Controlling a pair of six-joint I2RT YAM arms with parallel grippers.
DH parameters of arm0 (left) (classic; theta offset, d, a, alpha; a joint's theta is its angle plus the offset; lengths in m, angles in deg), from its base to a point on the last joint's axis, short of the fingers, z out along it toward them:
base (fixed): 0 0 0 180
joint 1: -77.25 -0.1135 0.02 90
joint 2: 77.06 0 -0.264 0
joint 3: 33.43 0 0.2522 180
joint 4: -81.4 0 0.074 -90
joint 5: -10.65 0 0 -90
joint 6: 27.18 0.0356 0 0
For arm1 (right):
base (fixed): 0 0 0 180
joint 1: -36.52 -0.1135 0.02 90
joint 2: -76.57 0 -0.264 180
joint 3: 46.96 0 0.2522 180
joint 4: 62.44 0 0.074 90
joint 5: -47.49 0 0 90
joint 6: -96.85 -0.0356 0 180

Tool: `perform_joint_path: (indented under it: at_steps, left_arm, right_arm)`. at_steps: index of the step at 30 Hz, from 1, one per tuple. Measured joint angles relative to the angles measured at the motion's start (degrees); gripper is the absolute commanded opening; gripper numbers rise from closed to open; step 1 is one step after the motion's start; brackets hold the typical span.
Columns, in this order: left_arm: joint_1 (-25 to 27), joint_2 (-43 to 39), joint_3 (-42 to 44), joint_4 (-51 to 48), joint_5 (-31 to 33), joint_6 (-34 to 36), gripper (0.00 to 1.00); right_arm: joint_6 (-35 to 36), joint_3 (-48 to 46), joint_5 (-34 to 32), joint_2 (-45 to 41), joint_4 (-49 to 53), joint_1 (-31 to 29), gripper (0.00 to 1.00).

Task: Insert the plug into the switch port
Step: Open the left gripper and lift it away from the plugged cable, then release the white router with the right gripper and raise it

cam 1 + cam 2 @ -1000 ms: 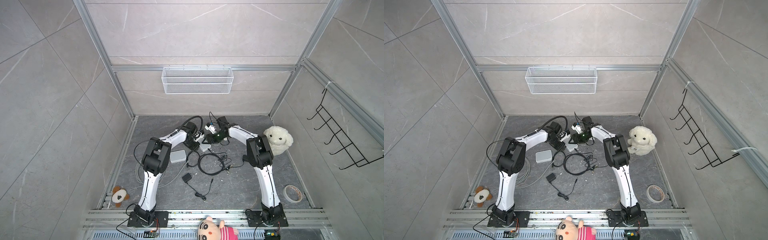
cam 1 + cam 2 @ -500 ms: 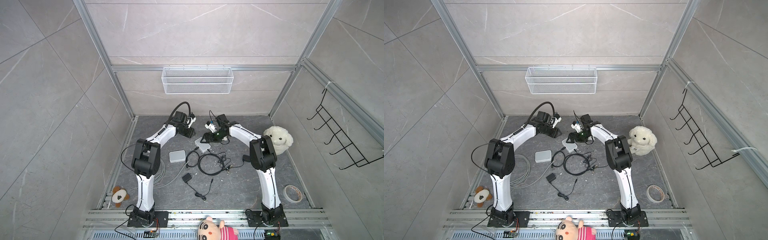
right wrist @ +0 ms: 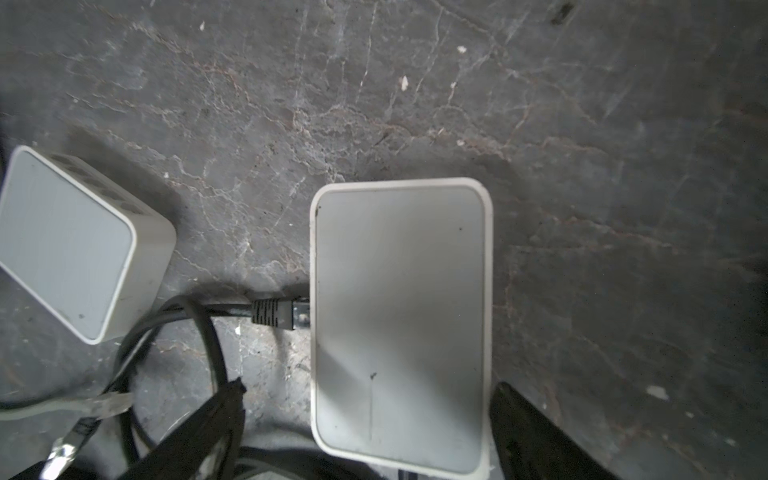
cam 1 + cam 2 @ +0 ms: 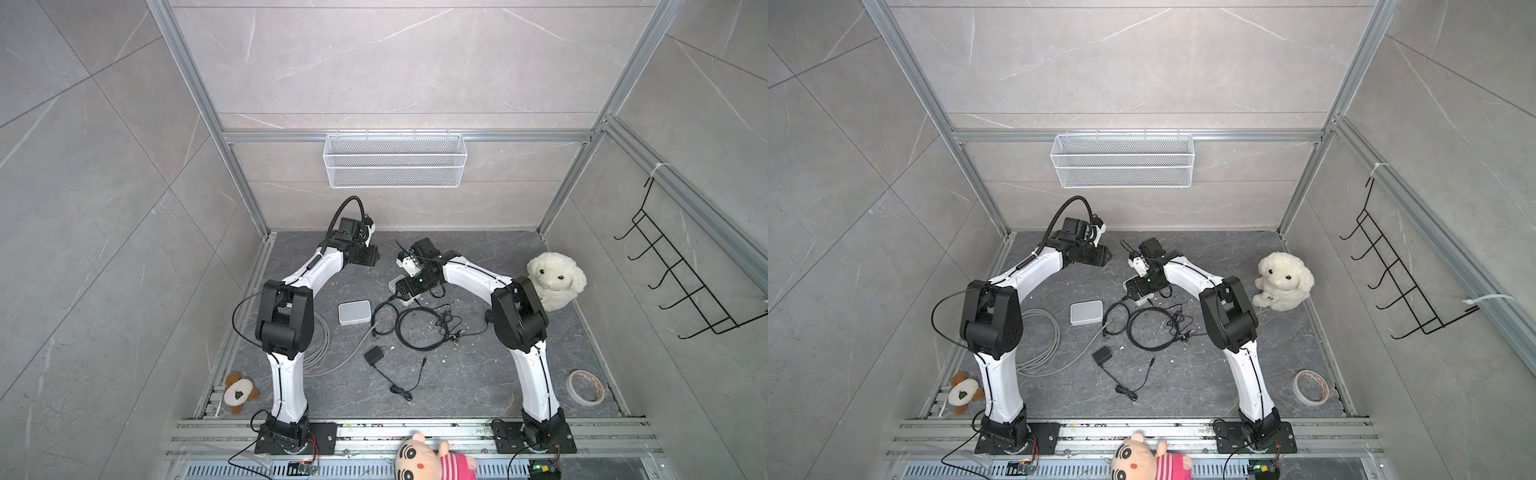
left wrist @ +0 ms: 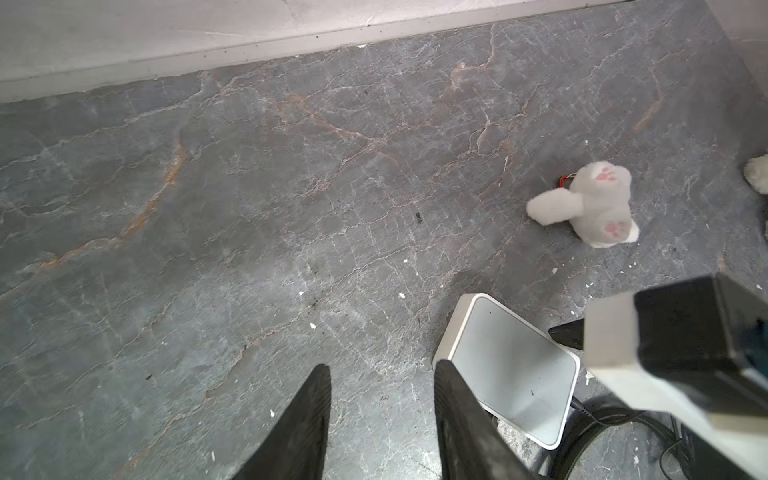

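The white switch (image 3: 399,324) lies flat on the grey floor, and the black plug (image 3: 282,318) on its black cable sits in a port on the switch's side. My right gripper (image 3: 370,384) hangs over it, open, one finger on each side of the switch and clear of it. In both top views the right gripper (image 4: 405,286) (image 4: 1136,286) covers most of the switch (image 4: 392,283). My left gripper (image 5: 382,368) is open and holds nothing, well above the switch (image 5: 507,374) and away from it. It hangs at the back left (image 4: 372,259).
A second white box (image 3: 70,245) (image 4: 354,312) with a row of ports lies nearby. Coiled black cable (image 4: 419,328), grey cable (image 4: 324,345) and a black adapter (image 4: 374,356) lie in front. A lamb plush (image 4: 555,280), tape roll (image 4: 585,387) and small white toy (image 5: 590,203) are around.
The left arm has drawn back from the switch toward the rear left wall and its jaws have opened. The right jaws have opened wide over the switch.
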Motion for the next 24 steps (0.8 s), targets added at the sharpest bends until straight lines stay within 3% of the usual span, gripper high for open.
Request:
perform_joint_path:
  at_steps: [6, 12, 16, 24]
  left_arm:
    - [-0.04, -1.79, 2.21, 0.35, 0.57, -0.22, 0.44]
    - [-0.04, -2.29, 3.58, 0.28, 1.49, -0.20, 0.45]
    - [-0.04, -2.38, 3.63, 0.24, 1.64, -0.20, 0.44]
    - [-0.04, -2.62, 3.63, 0.26, 1.57, -0.22, 0.44]
  right_arm:
    - [0.22, -0.04, -6.34, 2.19, -0.02, -0.55, 0.90]
    - [-0.90, -0.04, -9.29, 2.36, -0.09, -0.57, 0.81]
    - [-4.20, 1.25, -11.19, 3.08, 0.63, -0.50, 0.77]
    - [-13.70, 12.74, -11.69, 9.55, 4.26, 1.18, 0.75]
